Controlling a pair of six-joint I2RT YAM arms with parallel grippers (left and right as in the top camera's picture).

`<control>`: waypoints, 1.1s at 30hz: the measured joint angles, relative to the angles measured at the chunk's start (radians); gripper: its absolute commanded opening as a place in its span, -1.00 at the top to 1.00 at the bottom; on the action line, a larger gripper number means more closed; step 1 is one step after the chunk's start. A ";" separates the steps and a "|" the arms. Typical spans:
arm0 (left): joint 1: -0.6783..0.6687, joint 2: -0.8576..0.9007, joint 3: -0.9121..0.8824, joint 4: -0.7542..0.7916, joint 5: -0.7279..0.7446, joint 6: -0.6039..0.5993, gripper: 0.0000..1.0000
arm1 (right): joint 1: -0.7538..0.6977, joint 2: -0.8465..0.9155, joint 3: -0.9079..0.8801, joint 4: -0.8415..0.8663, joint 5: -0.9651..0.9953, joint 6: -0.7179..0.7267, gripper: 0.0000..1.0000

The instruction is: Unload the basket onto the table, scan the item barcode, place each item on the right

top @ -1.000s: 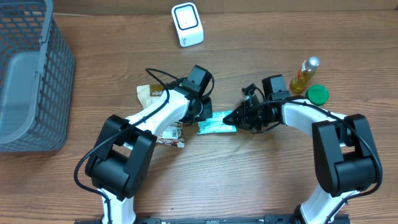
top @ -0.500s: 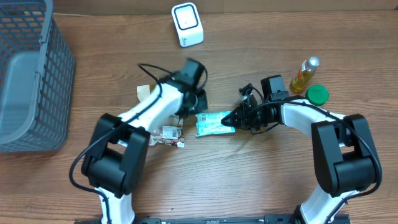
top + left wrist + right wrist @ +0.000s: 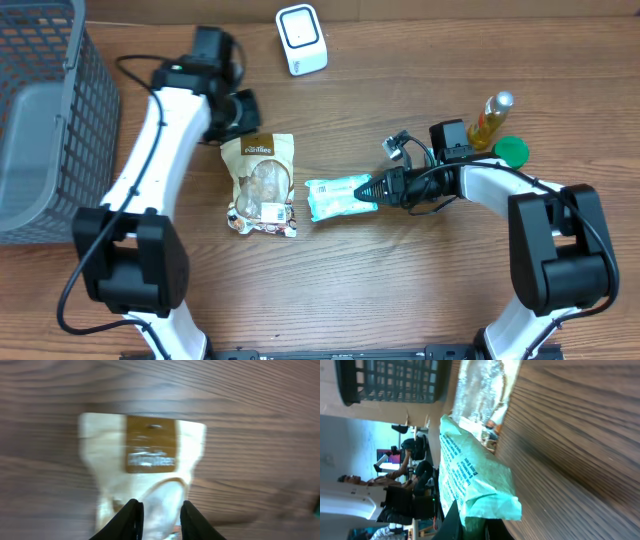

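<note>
right gripper (image 3: 377,187) jaws clamped on the right end of the green packet (image 3: 336,197), packet at frame centre, left gripper (image 3: 240,108) jaws slightly parted, holding nothing, upper left, above the tan snack pouch (image 3: 262,180)

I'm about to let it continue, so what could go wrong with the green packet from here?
The right end effector grips the green packet by one edge, so it may slip or droop en route to the scanner. Its arm sits close to the yellow bottle and could topple it.
</note>
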 measured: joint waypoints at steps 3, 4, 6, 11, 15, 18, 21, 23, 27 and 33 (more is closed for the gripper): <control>0.072 0.000 0.000 -0.030 0.000 0.018 0.31 | 0.000 -0.040 0.000 -0.002 -0.010 -0.018 0.92; 0.100 0.000 0.000 -0.036 0.000 0.027 0.26 | 0.000 -0.069 0.000 -0.005 -0.013 -0.028 0.93; 0.137 0.000 0.000 -0.039 0.000 0.047 -0.25 | 0.000 -0.129 0.000 -0.013 -0.019 -0.049 0.93; 0.190 0.000 0.000 -0.045 -0.001 0.087 -0.99 | 0.000 -0.286 0.000 -0.044 -0.021 -0.092 0.93; 0.191 0.000 0.000 -0.045 0.000 0.095 -1.00 | 0.000 -0.403 0.000 -0.085 -0.010 -0.105 0.93; 0.191 0.000 0.000 -0.045 0.000 0.097 -1.00 | 0.000 -0.479 0.000 -0.135 0.023 -0.112 0.93; 0.191 0.000 0.000 -0.045 0.000 0.098 -1.00 | 0.000 -0.530 0.000 -0.166 0.047 -0.117 0.93; 0.191 0.000 0.000 -0.045 0.000 0.100 -0.99 | 0.000 -0.550 0.000 -0.177 0.059 -0.122 0.93; 0.191 0.000 0.000 -0.045 0.000 0.100 -1.00 | 0.000 -0.556 0.000 -0.182 0.069 -0.128 0.91; 0.191 0.000 0.000 -0.045 0.000 0.100 -1.00 | 0.000 -0.556 0.000 -0.183 0.071 -0.132 0.92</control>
